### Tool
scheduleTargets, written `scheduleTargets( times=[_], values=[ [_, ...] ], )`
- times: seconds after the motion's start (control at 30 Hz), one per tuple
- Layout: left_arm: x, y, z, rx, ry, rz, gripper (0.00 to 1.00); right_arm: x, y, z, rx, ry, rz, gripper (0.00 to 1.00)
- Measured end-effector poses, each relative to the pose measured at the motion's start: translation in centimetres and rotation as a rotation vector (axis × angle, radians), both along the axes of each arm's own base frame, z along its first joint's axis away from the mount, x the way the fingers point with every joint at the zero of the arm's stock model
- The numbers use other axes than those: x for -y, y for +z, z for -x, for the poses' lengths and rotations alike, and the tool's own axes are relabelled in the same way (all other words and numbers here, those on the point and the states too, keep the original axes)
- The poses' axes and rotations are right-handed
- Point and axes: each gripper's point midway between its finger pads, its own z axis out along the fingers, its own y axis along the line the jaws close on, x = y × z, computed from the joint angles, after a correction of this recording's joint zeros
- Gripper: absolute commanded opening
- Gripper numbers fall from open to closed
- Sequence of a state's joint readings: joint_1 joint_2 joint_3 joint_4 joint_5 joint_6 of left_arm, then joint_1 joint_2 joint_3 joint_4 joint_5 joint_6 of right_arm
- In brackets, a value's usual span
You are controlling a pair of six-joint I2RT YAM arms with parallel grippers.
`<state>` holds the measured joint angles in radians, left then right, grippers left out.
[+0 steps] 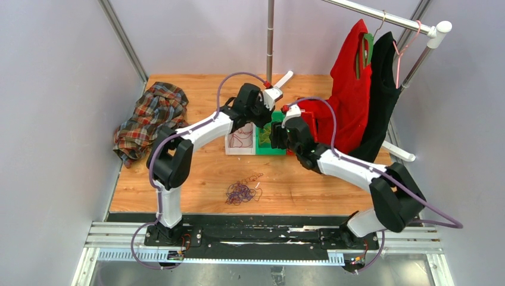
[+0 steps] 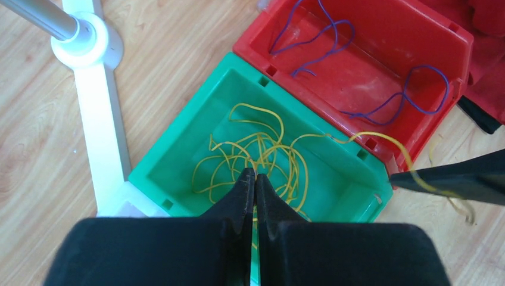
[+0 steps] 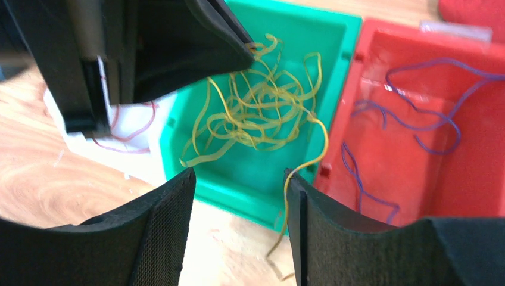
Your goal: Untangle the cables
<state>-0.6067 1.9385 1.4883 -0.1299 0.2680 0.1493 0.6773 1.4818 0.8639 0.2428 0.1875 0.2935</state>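
1. The yellow cables (image 2: 256, 158) are thin, springy loops heaped loosely in the green bin (image 2: 178, 149). Purple cables (image 3: 411, 107) lie in the red bin (image 2: 381, 30) and dark red cables (image 1: 241, 140) in the white bin (image 1: 229, 149). A mixed tangle (image 1: 241, 192) sits on the table (image 1: 309, 185), nearer the arm bases.
2. Your left gripper (image 2: 255, 176) is pressed closed with its tips above the yellow loops; you cannot tell whether a strand is pinched. Your right gripper (image 3: 238, 179) stands open at the green bin's rim, and one yellow strand trails over that rim against a finger (image 3: 333, 238).
3. The three bins touch side by side. The white rack foot (image 2: 107, 131) lies just beside the green bin.
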Motion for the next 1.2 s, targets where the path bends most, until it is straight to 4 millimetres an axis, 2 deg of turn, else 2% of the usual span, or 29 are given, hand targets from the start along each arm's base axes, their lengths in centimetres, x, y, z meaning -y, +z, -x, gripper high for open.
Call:
scheduleTargets(
  times=[0.17, 0.27, 0.37, 0.5, 0.6, 0.67, 0.73, 0.83, 1.13, 1.2],
  values=[
    [0.0, -1.0, 0.5, -0.007, 0.003, -0.017, 0.00, 3.0, -0.6, 2.8, 0.010, -0.036, 0.000, 0.68],
    [-0.1, -1.9, 0.3, -0.003, 0.015, -0.031, 0.00, 4.3, -0.4, 3.8, 0.034, -0.065, -0.026, 0.66],
    [-0.4, -3.0, -0.1, 0.002, 0.024, -0.057, 0.00, 4.6, -0.6, 4.1, 0.049, -0.072, -0.045, 0.63],
    [-0.7, -4.9, -0.5, -0.004, 0.033, -0.097, 0.03, 3.6, -0.4, 4.1, 0.045, -0.028, -0.071, 0.59],
    [-0.8, -5.9, -0.6, -0.016, 0.036, -0.117, 0.12, 2.7, 0.1, 3.9, 0.040, 0.001, -0.085, 0.54],
    [-0.8, -5.9, -0.6, -0.016, 0.033, -0.121, 0.21, 2.5, 0.4, 3.8, 0.043, 0.006, -0.090, 0.52],
    [-0.7, -5.5, -0.7, -0.010, 0.028, -0.121, 0.23, 2.5, 0.1, 3.8, 0.028, 0.004, -0.079, 0.49],
    [-0.7, -5.4, -0.7, -0.006, 0.026, -0.121, 0.26, 2.7, -1.5, 3.9, -0.019, 0.000, -0.040, 0.47],
    [-0.6, -5.5, -0.3, -0.021, 0.005, -0.128, 0.59, 3.5, -6.5, 6.2, -0.147, 0.038, 0.035, 0.46],
    [-0.6, -5.2, -0.2, -0.027, -0.002, -0.131, 0.69, 3.4, -7.5, 6.3, -0.167, 0.047, 0.049, 0.45]
  ],
)
